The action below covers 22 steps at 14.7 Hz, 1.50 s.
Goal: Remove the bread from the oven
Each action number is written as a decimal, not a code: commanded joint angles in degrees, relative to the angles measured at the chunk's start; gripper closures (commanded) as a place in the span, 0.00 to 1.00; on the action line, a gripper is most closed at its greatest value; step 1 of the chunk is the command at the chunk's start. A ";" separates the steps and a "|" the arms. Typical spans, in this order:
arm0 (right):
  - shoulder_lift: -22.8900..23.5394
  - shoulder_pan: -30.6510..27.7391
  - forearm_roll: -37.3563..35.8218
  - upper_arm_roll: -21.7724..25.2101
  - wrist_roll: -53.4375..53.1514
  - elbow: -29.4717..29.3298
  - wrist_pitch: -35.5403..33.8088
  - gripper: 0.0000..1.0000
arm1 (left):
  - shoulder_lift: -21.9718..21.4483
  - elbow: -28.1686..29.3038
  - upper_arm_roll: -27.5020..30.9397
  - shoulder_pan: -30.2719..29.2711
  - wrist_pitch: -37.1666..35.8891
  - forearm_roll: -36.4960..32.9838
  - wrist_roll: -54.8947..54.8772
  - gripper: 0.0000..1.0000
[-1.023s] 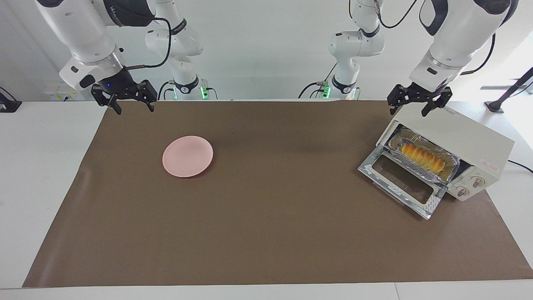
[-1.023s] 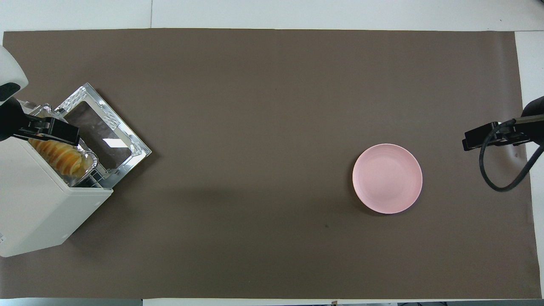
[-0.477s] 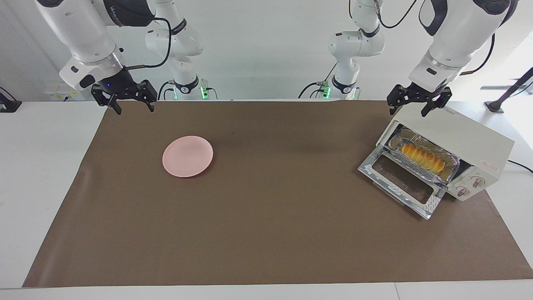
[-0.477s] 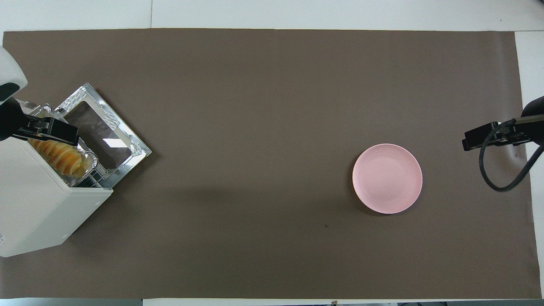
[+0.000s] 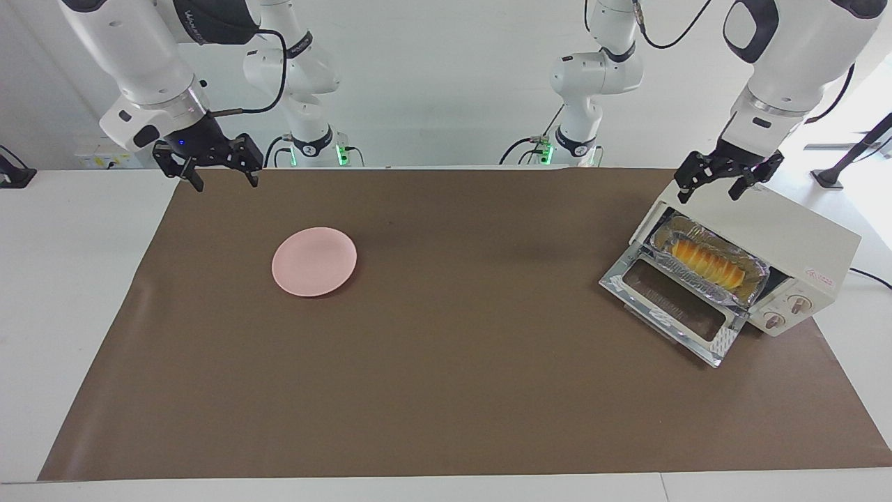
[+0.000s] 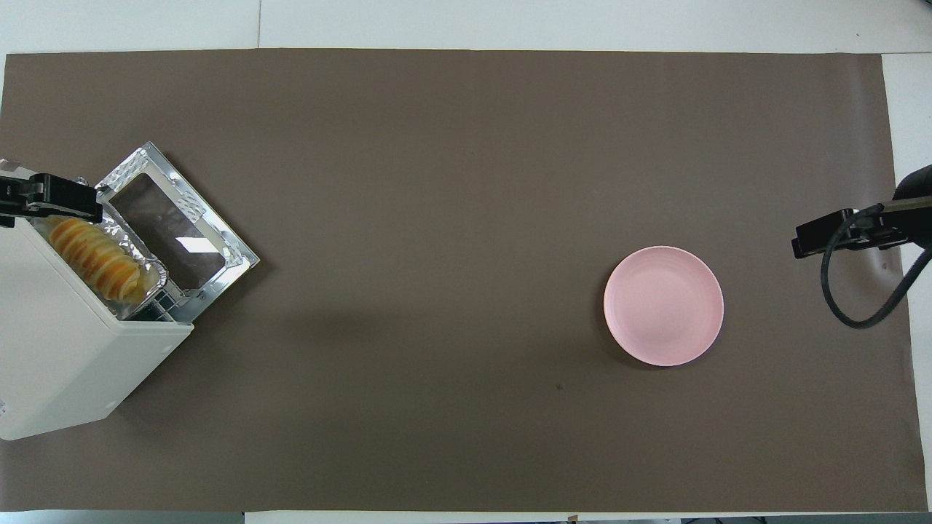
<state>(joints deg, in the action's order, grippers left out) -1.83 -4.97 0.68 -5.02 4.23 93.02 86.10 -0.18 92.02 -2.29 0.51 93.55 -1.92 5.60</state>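
- brown mat (image 5: 446,362) covers the white table, with the robots' bases along its far edge in the facing view.
- left gripper (image 5: 719,185) hangs over the top of the oven (image 5: 801,240), at the corner above its mouth; its fingers are spread and hold nothing.
- below and just in front of that gripper, the oven door (image 5: 672,300) lies dropped open onto the mat.
- bread (image 5: 707,263) sits in a foil tray (image 5: 756,279) in the oven's mouth, under the left gripper and not touched by it (in the overhead view the gripper's fingers (image 6: 51,198) sit just past the loaf's end, no longer across it as a moment ago).
- right gripper (image 5: 221,180) waits above the mat's edge at the right arm's end, fingers spread, empty.
- pink plate (image 5: 314,261) lies bare on the mat, near the right gripper and well apart from the oven.
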 commanded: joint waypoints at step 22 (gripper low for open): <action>-1.07 -0.74 -0.68 -0.61 -0.54 0.85 -0.50 0.00 | 9.93 23.56 -0.17 -4.11 32.66 -12.31 46.87 0.64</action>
<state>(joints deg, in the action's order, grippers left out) -1.83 -4.97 0.68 -5.02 4.23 93.02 86.10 11.92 112.38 -2.01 -2.34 124.32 -12.27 52.30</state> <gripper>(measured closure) 0.000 0.388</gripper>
